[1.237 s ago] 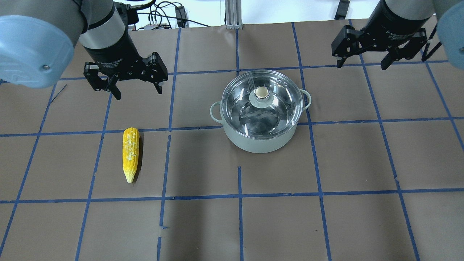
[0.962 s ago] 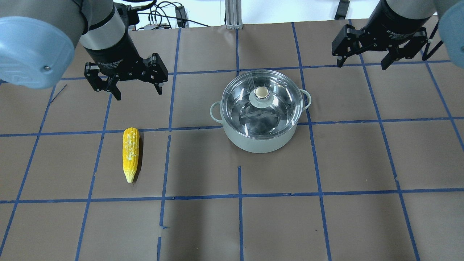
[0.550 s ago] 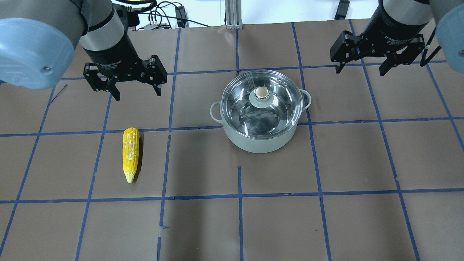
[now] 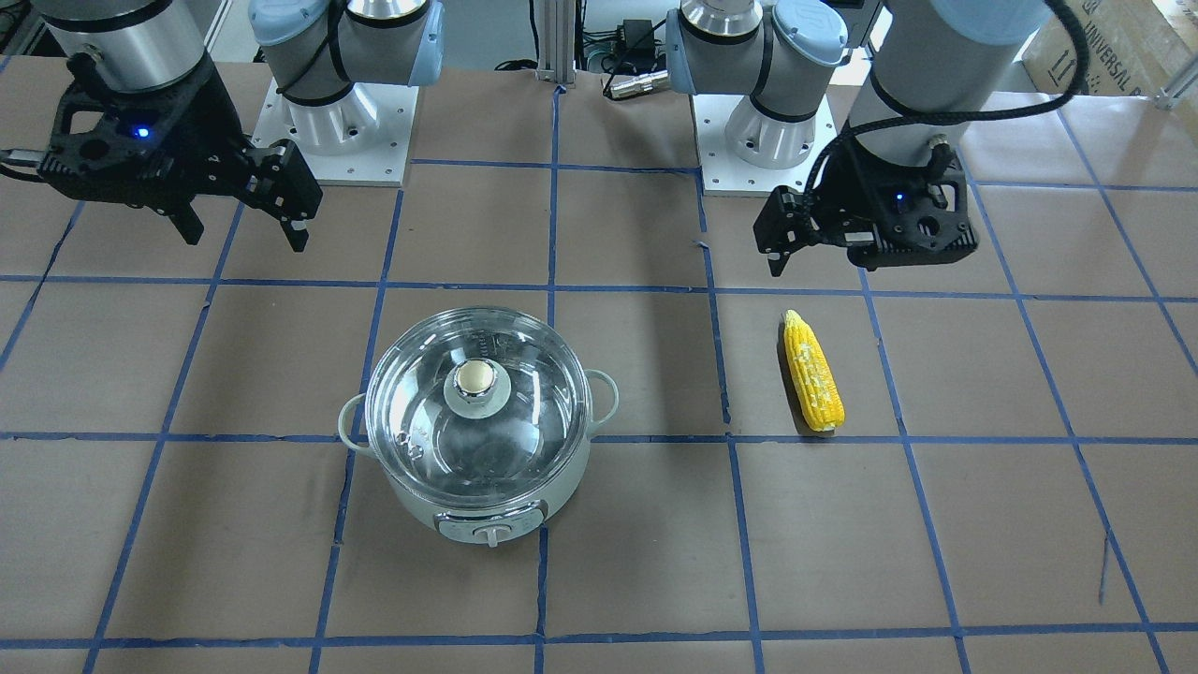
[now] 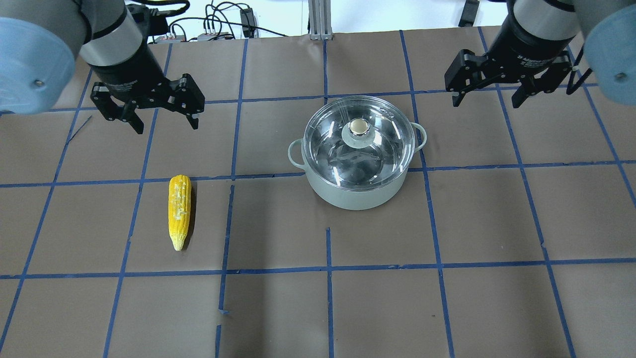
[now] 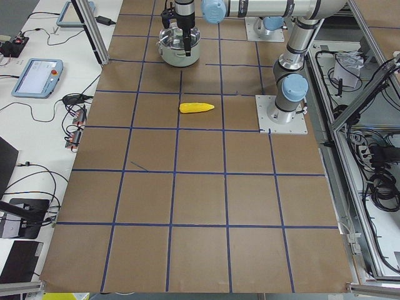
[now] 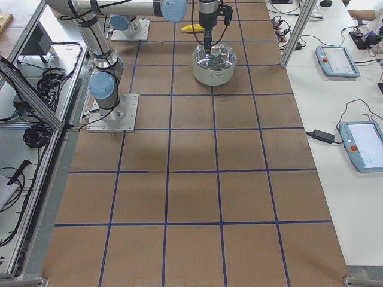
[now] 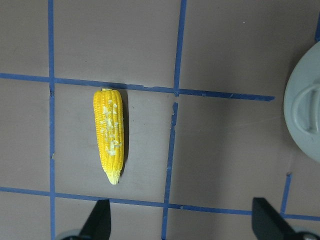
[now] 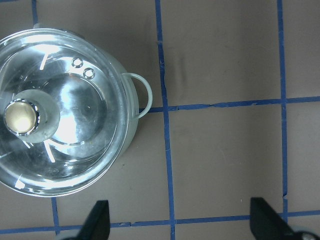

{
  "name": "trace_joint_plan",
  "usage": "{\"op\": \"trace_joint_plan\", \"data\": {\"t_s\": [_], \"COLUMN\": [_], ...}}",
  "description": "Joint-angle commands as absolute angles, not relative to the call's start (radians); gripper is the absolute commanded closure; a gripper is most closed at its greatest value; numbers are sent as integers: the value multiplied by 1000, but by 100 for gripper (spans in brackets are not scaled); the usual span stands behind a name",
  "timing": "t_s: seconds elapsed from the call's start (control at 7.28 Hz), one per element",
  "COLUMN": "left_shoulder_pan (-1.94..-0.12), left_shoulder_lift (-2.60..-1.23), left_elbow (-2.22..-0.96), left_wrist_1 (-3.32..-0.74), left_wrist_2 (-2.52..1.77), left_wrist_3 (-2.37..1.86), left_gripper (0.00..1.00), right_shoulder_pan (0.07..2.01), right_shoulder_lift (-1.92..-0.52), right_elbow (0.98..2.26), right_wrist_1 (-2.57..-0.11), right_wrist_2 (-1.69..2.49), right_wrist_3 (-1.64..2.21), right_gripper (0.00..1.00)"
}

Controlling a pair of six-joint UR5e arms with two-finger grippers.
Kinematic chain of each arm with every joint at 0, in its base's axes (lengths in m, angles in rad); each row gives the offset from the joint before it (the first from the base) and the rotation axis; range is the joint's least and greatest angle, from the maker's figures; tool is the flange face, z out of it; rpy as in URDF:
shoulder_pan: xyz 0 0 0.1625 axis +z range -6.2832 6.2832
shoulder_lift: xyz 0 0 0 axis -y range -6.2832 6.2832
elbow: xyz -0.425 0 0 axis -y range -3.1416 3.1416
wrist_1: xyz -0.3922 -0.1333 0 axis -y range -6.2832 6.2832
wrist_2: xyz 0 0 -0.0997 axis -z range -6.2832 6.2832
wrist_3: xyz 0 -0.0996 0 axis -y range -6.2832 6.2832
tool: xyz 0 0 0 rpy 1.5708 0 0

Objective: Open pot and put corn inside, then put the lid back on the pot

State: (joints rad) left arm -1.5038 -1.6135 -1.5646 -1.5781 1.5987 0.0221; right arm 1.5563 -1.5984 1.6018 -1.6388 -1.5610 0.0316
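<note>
Glass lid (image 5: 382, 149) sits on the pot (image 5: 348, 199) at the centre of the overhead frame; the corn (image 5: 179, 211) lies left of centre, well apart from it. The opening step looks not yet begun. The left gripper (image 5: 165, 127), upper left, and right gripper (image 5: 486, 103), upper right, hang wide open, empty. Next, the right one should centre over the knob (image 5: 358, 127), descend and close

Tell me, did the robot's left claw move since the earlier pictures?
Yes. In the overhead view the left gripper slid toward the view's left, farther from the pot, which stayed put.
</note>
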Motion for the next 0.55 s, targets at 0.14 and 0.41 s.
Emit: {"op": "trace_joint_plan", "data": {"t_s": [0.14, 0.41], "left_shoulder_pan": [-1346, -1333], "left_shoulder_lift": [-1617, -1589], "left_elbow": [-1664, -1814], "left_wrist_1": [-1489, -1287], "left_wrist_2": [1594, 1592], "left_wrist_3": [179, 106], "left_gripper": [0, 0], "right_shoulder_pan": [1594, 1638], "right_shoulder_lift": [-1539, -1488], "right_elbow": [1597, 1597], "right_wrist_1": [-1678, -1731], "right_wrist_2": [-1551, -1549], "right_wrist_3": [-140, -135], "right_gripper": [0, 0]}}
